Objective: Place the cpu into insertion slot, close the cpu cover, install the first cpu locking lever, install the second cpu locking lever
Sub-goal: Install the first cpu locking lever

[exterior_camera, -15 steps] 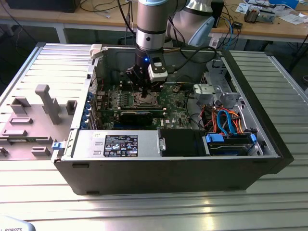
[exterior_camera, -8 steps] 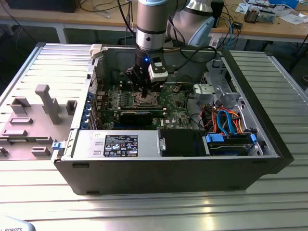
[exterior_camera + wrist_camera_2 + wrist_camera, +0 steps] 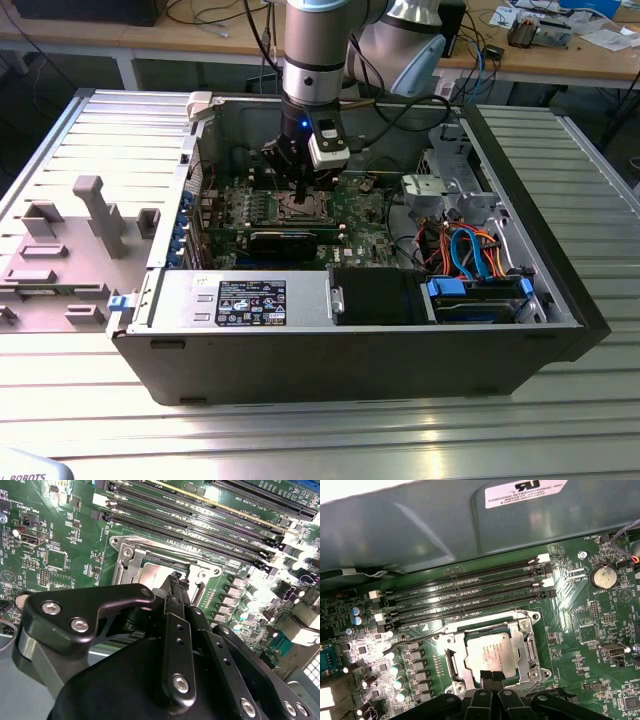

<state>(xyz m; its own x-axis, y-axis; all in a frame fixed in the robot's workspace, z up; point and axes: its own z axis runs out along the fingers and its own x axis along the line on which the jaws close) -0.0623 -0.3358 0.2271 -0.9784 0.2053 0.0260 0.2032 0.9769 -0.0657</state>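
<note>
1 end effector [image 3: 491, 677], its tips pinched together, presses the cover [image 3: 527, 645] down so the chip [image 3: 490, 652] stays in its slot [image 3: 451, 660].

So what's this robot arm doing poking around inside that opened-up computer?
The arm is reaching down into the open computer case and working at the processor socket on the green circuit board. The cpu already lies in the insertion slot, with the cpu cover lying down around it. The gripper, its fingertips pressed together, sits right at the edge of the socket. A thin wire lever beside the socket appears to stand loose, so the locking does not look finished.
</note>
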